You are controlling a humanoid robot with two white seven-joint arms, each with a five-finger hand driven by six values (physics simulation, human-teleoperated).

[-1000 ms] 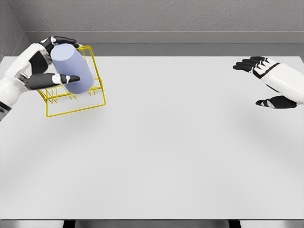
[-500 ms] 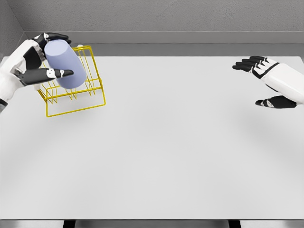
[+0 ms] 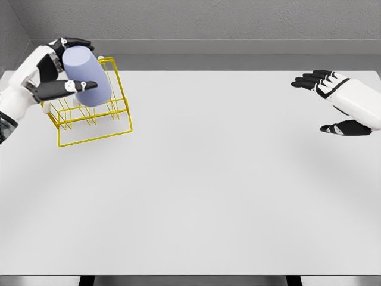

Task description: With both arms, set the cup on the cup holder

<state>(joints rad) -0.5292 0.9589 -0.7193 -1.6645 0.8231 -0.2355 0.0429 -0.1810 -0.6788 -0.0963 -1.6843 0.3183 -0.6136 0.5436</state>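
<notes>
A pale lavender cup (image 3: 87,76) is held tilted over the yellow wire cup holder (image 3: 95,119) at the table's far left. My left hand (image 3: 59,68) is shut on the cup, thumb across its front and fingers curled behind its top. The cup covers the upper middle of the holder; whether it touches the wires cannot be told. My right hand (image 3: 324,104) hovers at the far right, open, fingers spread, holding nothing.
The white table (image 3: 202,179) stretches wide between the two hands. A grey wall runs along the table's back edge, close behind the holder. The table's front edge lies near the bottom of the picture.
The left hand with the cup rose up and to the left, then shifted slightly right, staying over the holder. The right hand has not moved.
</notes>
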